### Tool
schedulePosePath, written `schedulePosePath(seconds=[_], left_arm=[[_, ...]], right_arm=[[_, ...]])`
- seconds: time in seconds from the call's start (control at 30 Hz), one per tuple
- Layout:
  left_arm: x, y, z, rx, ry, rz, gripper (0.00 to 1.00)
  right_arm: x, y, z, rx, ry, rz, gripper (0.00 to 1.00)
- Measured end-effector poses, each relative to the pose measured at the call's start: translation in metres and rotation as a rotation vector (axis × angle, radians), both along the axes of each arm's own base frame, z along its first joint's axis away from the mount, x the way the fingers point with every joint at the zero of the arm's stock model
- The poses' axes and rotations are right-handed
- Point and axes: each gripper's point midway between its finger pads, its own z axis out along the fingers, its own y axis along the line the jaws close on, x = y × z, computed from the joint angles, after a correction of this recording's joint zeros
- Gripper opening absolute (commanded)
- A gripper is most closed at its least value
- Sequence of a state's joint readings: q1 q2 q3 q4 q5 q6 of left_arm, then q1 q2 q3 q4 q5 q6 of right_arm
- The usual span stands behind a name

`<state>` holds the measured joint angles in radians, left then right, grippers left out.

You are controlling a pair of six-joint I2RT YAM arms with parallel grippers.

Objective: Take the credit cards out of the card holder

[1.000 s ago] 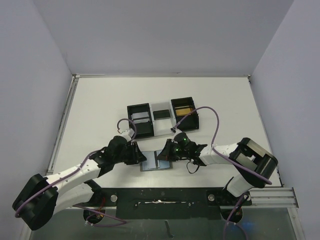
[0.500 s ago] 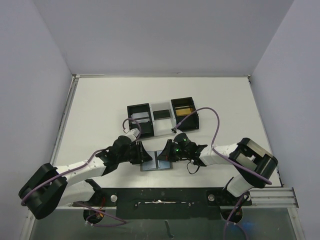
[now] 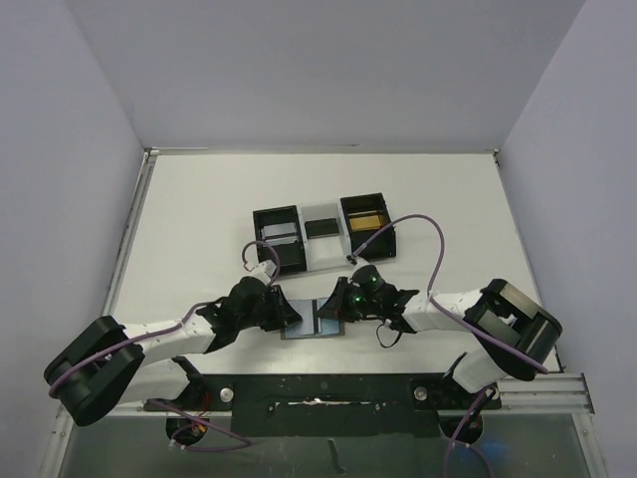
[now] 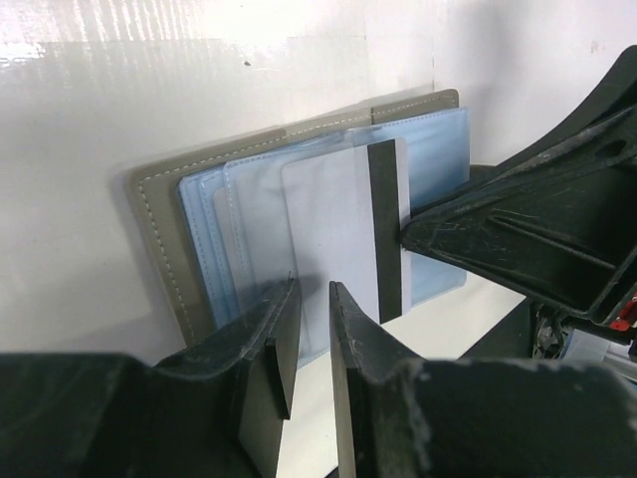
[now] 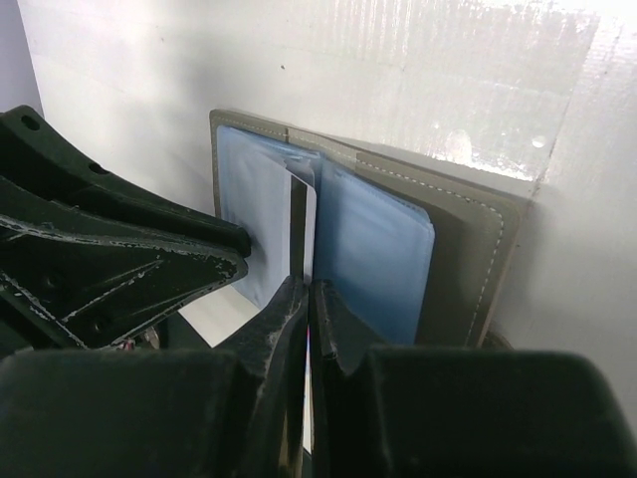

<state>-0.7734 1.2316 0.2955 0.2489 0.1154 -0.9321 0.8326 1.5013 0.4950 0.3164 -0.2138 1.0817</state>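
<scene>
The card holder [image 3: 311, 326] lies open on the table near the front edge, grey outside, blue-grey inside; it also shows in the left wrist view [image 4: 159, 224] and the right wrist view [image 5: 468, 249]. My right gripper [image 3: 334, 311] [image 5: 310, 294] is shut on a white credit card [image 4: 333, 229] with a black stripe, partly out of the middle pocket, its edge [image 5: 310, 214] standing between the panels. My left gripper [image 3: 288, 317] [image 4: 314, 294] hovers low over the holder's left panel, its jaws a narrow gap apart and empty.
A black-and-white three-compartment tray [image 3: 323, 261] stands behind the holder, with a gold card [image 3: 366, 219], a black card [image 3: 320, 227] and a silver card [image 3: 282, 237] in it. Grey walls close in the table on three sides.
My left gripper has moved right, up to the holder's left panel. My right gripper has stayed shut on the card, shifting only slightly.
</scene>
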Motion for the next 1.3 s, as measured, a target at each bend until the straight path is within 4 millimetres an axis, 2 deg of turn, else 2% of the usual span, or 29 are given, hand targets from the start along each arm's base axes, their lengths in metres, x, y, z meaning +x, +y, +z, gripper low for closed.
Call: schedulePosePath(seconds=[0.07,0.2,0.3,0.4,0.53,0.6,0.93,1.13,1.3], left_arm=[[-0.001,0.002,0.0,0.004,-0.004,0.004,0.19],[-0.001,0.004,0.0,0.011,-0.004,0.006,0.19],[-0.002,0.003,0.0,0.011,-0.006,-0.001,0.19],[-0.003,0.003,-0.001,0.011,-0.004,-0.006,0.19],[-0.003,0.003,-0.001,0.013,-0.005,-0.008,0.19],[-0.003,0.003,-0.001,0.015,-0.006,-0.009,0.19],[-0.006,0.009,0.0,0.041,-0.003,-0.012,0.21],[-0.007,0.011,0.002,0.073,0.002,-0.025,0.26],[0.0,0.012,0.013,0.102,-0.011,-0.011,0.29]], right_arm=[[-0.001,0.0,0.001,0.004,-0.001,-0.001,0.02],[-0.002,0.001,0.002,0.04,-0.001,-0.007,0.16],[-0.005,0.002,-0.002,0.061,0.016,-0.006,0.19],[-0.007,0.006,-0.008,0.09,0.038,-0.005,0.14],[-0.008,0.009,-0.01,0.135,0.041,-0.007,0.02],[-0.008,0.008,-0.009,0.155,0.043,-0.015,0.0],[-0.004,-0.006,0.001,0.166,0.028,-0.043,0.0],[-0.008,-0.009,-0.002,0.144,0.034,-0.013,0.0],[-0.008,-0.008,-0.002,0.136,0.039,-0.01,0.0]])
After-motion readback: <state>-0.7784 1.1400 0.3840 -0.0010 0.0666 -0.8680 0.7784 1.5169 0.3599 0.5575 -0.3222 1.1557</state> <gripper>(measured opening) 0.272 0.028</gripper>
